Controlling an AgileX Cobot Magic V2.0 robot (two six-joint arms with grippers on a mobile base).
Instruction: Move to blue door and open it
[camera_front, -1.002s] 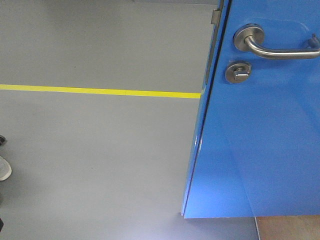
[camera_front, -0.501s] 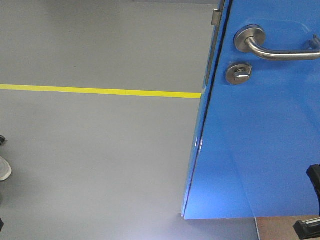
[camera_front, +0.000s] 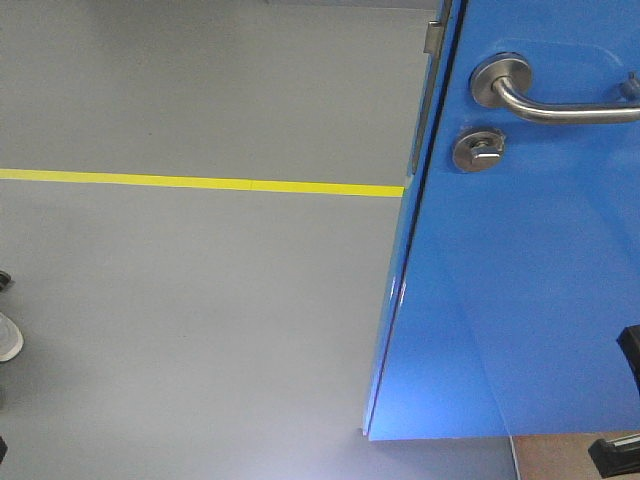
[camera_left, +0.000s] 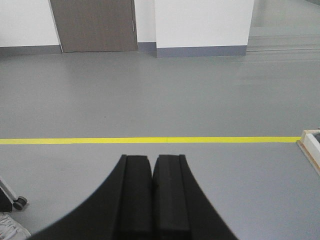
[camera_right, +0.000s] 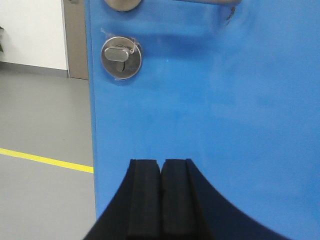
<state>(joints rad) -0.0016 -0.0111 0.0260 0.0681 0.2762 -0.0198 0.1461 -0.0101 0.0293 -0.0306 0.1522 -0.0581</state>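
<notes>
Leftward, grey floor (camera_front: 200, 300) lies open beyond the blue door (camera_front: 520, 300) edge.

The left pincer (camera_left: 152, 200) is matte black: two thick rectangular pads (camera_left: 137, 200) with faint lengthwise ridges, each backed by an outer shell that flares in a smooth curve toward the base. The right pincer (camera_right: 161, 200) has the same build, black ridged pads (camera_right: 145, 200) and curved, flaring black shells. In the front view, black angular parts of the robot (camera_front: 628, 400) show at the right edge.
</notes>
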